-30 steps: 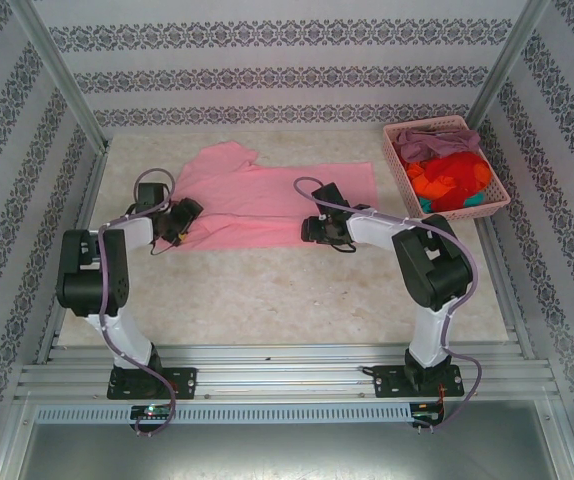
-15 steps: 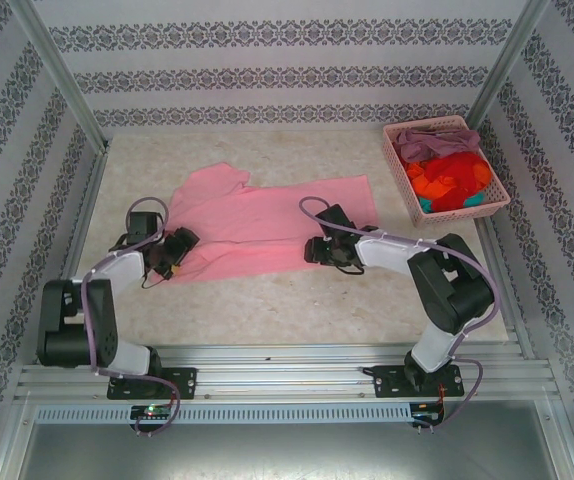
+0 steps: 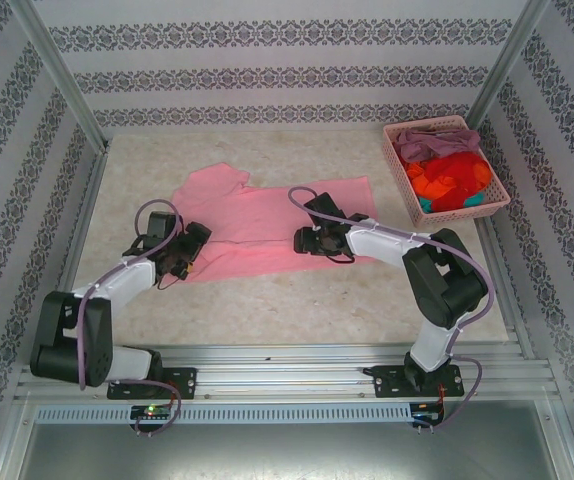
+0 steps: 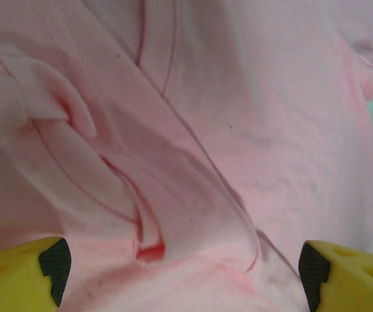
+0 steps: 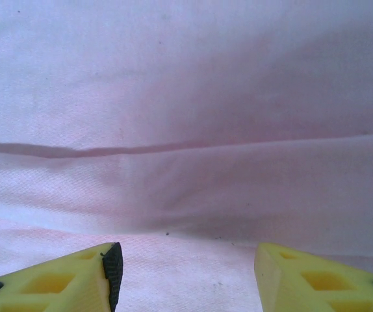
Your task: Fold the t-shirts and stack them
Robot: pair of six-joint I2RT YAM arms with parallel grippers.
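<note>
On the beige speckled tabletop (image 3: 267, 300), mid-area, a light pink short-sleeved cloth t-shirt (image 3: 267, 215) lies spread out, mostly flat, one sleeve sticking toward the far left, wrinkles and a bunched fold near its left edge. Left gripper (image 3: 193, 238) sits low over the shirt's near-left edge; in the left wrist view (image 4: 183, 270) its yellow fingers with black pads (image 4: 17, 273) stand wide apart at the frame's bottom corners, creased pink cloth under and between them, nothing pinched, so it is open. Right gripper (image 3: 301, 241) rests at the shirt's near edge, right of centre, pointing left; the right wrist view (image 5: 183, 266) shows its yellow fingers (image 5: 56, 283) parted with smooth pink fabric and one long crease beyond them, open too, no grip visible. Far right corner: a pink lattice-sided plastic basket (image 3: 464, 211), well apart from both grippers, holds a dusty mauve shirt (image 3: 432, 138) at its far end, an orange-red shirt (image 3: 447, 175) heaped in the middle, and a bit of teal cloth (image 3: 423, 204) at the near end.
</note>
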